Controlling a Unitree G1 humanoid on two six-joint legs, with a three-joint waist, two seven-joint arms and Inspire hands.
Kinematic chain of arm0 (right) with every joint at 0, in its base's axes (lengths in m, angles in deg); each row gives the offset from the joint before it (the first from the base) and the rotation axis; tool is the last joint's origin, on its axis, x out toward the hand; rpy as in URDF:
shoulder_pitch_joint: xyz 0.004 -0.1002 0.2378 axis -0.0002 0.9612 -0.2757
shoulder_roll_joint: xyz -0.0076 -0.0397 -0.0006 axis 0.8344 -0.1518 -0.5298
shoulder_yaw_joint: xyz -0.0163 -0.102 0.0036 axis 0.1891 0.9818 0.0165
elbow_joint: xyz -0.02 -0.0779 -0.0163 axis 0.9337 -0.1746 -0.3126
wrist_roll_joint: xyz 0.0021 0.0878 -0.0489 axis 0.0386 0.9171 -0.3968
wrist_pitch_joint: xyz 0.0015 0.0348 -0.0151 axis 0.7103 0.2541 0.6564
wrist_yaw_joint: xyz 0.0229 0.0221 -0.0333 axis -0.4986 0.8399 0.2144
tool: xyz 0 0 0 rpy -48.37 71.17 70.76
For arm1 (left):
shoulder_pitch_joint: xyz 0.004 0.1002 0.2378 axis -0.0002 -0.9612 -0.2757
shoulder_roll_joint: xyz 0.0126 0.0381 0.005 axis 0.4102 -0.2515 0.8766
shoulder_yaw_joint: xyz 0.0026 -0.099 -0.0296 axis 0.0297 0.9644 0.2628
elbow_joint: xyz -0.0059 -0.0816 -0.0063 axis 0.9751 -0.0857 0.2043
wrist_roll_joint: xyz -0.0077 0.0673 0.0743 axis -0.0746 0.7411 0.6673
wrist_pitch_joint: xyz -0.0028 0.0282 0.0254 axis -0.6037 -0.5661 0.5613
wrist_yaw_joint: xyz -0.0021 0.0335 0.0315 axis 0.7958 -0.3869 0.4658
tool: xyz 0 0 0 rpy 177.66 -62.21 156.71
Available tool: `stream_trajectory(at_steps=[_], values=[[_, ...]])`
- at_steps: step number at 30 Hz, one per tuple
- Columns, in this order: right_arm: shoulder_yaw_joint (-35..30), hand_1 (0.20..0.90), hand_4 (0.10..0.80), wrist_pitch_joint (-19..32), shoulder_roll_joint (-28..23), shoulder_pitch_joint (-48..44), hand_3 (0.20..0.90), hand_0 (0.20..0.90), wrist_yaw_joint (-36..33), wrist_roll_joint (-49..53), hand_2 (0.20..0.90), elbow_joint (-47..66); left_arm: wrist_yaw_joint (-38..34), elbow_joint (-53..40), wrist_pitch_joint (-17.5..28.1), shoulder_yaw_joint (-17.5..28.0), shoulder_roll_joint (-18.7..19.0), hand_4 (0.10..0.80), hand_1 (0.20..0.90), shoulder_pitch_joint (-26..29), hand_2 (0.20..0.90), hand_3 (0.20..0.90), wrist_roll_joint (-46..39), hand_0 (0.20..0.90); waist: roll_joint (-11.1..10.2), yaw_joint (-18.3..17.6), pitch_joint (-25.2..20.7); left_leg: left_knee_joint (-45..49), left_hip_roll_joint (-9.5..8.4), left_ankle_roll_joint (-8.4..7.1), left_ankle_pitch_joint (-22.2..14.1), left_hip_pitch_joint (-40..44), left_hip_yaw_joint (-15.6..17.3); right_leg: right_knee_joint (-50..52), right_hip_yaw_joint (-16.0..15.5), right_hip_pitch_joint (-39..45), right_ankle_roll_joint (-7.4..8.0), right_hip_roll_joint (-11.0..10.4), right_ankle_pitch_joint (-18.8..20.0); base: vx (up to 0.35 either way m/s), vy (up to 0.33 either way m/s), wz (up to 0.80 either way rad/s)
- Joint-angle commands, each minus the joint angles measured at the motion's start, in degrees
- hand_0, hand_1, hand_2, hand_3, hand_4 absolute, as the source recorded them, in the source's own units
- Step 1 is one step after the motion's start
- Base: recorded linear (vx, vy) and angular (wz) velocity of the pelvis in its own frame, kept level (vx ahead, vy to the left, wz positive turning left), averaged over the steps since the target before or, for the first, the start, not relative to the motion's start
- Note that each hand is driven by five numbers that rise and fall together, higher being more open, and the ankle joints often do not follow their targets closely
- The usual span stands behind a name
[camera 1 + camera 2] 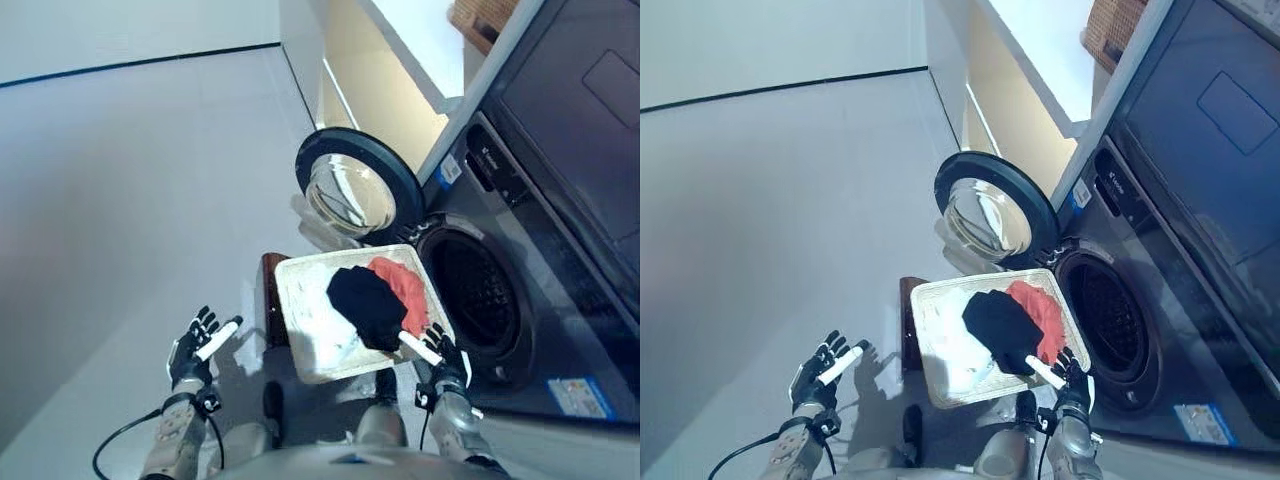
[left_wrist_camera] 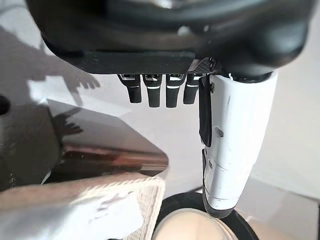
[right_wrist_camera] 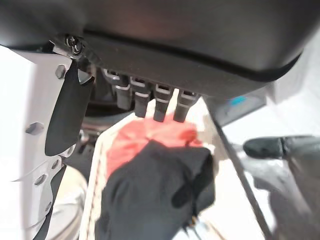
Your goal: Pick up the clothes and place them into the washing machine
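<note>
Clothes: black cloth (image 1: 366, 305) over red cloth (image 1: 402, 286), in white woven basket (image 1: 300, 330).
Right hand (image 1: 446, 368): fingers straight, just beside black cloth.
Left hand (image 1: 195, 345): spread, apart from basket.

A black garment (image 1: 366, 305) lies over a red garment (image 1: 404, 285) in a white basket (image 1: 300, 330). Beside the basket, the washing machine (image 1: 520, 250) is dark grey, its round door (image 1: 355, 190) black-rimmed with clear glass.

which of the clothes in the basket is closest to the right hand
The black garment. It lies in the middle of the white basket, just in front of the open right hand, while the red garment sits beyond it, toward the washing machine.
</note>
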Motion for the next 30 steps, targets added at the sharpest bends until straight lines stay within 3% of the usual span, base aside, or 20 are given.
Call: stream_trajectory(at_steps=[1,2,3,5,6,7,8,9,10,11,16,26,27,30], values=[[-2.16,0.900,0.800,3.63,-4.54,-3.11,0.900,0.900,-1.48,-1.33,0.900,5.60,0.11,-8.08,4.28,1.83,-0.11,0.800,0.900,3.12,0.900,0.900,-2.26,0.900,2.39,-0.66,0.51,5.86,10.81,-6.76,-7.35,1.95,-2.21,6.22,0.69,-4.32,-0.46,2.65,-1.97,0.066,-0.186,-0.12],[-2.16,0.900,0.800,3.63,-4.56,-3.12,0.900,0.900,-1.48,-1.33,0.900,5.60,0.14,-8.06,4.28,1.83,-0.12,0.800,0.900,3.13,0.900,0.900,-2.29,0.900,2.45,-0.71,0.49,5.99,10.87,-6.78,-7.44,1.85,-2.28,6.32,0.63,-4.36,-0.48,2.69,-2.05,0.109,-0.265,0.18],[-2.50,0.900,0.800,4.31,-5.71,-2.13,0.900,0.900,-0.83,-1.15,0.900,7.03,1.75,-10.15,4.50,1.95,-1.19,0.800,0.900,3.33,0.900,0.900,-5.80,0.900,2.77,-1.44,1.19,12.97,11.83,-7.97,-7.49,-1.45,-3.01,8.22,0.41,-3.95,-2.44,3.78,-4.95,0.086,-0.259,0.30],[-3.46,0.900,0.800,4.95,-6.61,-1.73,0.900,0.900,-1.31,-1.01,0.900,5.81,2.24,-9.99,4.36,0.64,-1.40,0.800,0.900,3.95,0.900,0.900,-5.03,0.900,3.04,-1.43,2.64,24.10,11.36,-9.15,-3.92,-7.05,-4.31,8.46,-0.46,-2.48,-4.48,4.20,-6.08,0.046,-0.197,0.44],[-3.49,0.900,0.800,4.96,-6.62,-1.77,0.900,0.900,-1.29,-1.00,0.900,5.78,2.24,-9.97,4.37,0.63,-1.40,0.800,0.900,4.00,0.900,0.900,-5.03,0.900,3.14,-1.55,2.64,24.46,11.38,-9.16,-4.04,-7.34,-4.51,8.47,-0.63,-2.49,-4.49,4.23,-6.08,-0.077,-0.041,0.54],[-4.02,0.900,0.800,5.76,-7.37,-2.43,0.900,0.900,-1.91,0.07,0.900,5.31,2.49,-10.01,4.56,-0.83,-0.68,0.800,0.900,4.81,0.900,0.900,-4.55,0.900,3.96,-1.17,3.68,18.85,12.65,-10.05,0.28,-10.99,-5.09,7.50,-1.33,-2.08,-3.69,4.37,-6.26,-0.016,0.032,0.50],[-3.72,0.900,0.800,5.76,-7.83,-2.41,0.900,0.900,-2.22,-0.29,0.900,5.57,2.05,-9.92,4.43,-1.19,-0.53,0.800,0.900,4.43,0.900,0.900,-3.34,0.900,4.87,-0.02,3.45,11.68,12.98,-9.71,1.57,-11.63,-6.98,6.70,-0.63,-1.65,-3.41,5.13,-6.81,0.025,0.049,0.39],[-3.74,0.900,0.800,5.78,-8.15,-2.84,0.900,0.900,-2.41,-0.40,0.900,5.89,1.83,-9.72,4.35,-1.51,-0.60,0.800,0.900,4.49,0.900,0.900,-2.80,0.900,5.35,-0.12,3.40,9.30,13.30,-9.69,2.61,-12.28,-6.46,6.67,-0.41,-1.72,-3.30,5.14,-6.64,0.098,0.056,0.16],[-3.74,0.900,0.800,5.78,-8.17,-2.84,0.900,0.900,-2.41,-0.41,0.900,5.89,1.81,-9.72,4.35,-1.51,-0.63,0.800,0.900,4.50,0.900,0.900,-2.78,0.900,5.35,-0.08,3.42,9.14,13.31,-9.70,2.66,-12.15,-6.39,6.70,-0.36,-1.71,-3.30,5.15,-6.68,0.075,0.041,-0.13],[-3.70,0.900,0.800,5.66,-8.19,-3.43,0.900,0.900,-2.47,-1.18,0.900,6.20,1.84,-9.35,4.26,-2.22,-0.25,0.800,0.900,4.40,0.900,0.900,-1.51,0.900,5.90,-1.11,3.07,9.12,14.04,-8.92,1.42,-11.08,-2.01,6.93,-0.39,-2.25,-2.92,4.57,-6.56,0.032,0.061,-0.35],[-3.32,0.900,0.800,4.91,-9.05,-6.47,0.900,0.900,-4.85,-4.47,0.900,6.31,1.24,-9.74,4.87,-2.70,0.49,0.800,0.900,5.25,0.900,0.900,0.25,0.900,6.89,-1.00,3.45,7.32,12.73,-8.24,1.00,-10.18,1.16,7.47,0.61,-5.14,-2.07,2.20,-5.15,-0.028,0.092,-0.24],[-0.82,0.900,0.800,2.22,-15.67,-18.60,0.900,0.900,-10.71,-15.83,0.900,2.00,-0.71,-13.03,6.32,-2.94,1.57,0.800,0.900,9.42,0.900,0.900,2.10,0.900,7.84,0.03,7.51,11.20,12.12,-9.05,0.68,-16.31,1.39,8.49,-0.70,-9.94,-1.08,-0.82,-3.41,-0.070,0.012,0.01],[0.63,0.900,0.800,0.68,-17.72,-21.63,0.900,0.900,-12.78,-20.14,0.900,0.61,-0.90,-13.41,6.40,-3.51,1.91,0.800,0.900,10.47,0.900,0.900,2.30,0.900,8.06,0.51,7.90,11.62,12.49,-9.91,1.20,-17.86,1.75,8.65,-1.60,-10.66,-0.85,-1.20,-3.13,-0.065,-0.033,0.08],[4.81,0.900,0.800,-2.49,-20.00,-27.14,0.900,0.900,-15.31,-28.31,0.900,-2.54,-1.20,-13.41,6.56,-4.82,2.16,0.800,0.900,12.43,0.900,0.900,3.04,0.900,8.28,1.26,8.18,12.47,13.01,-10.51,1.47,-19.56,1.48,9.16,-2.26,-11.94,-0.77,-1.30,-2.96,-0.033,-0.019,0.23]])
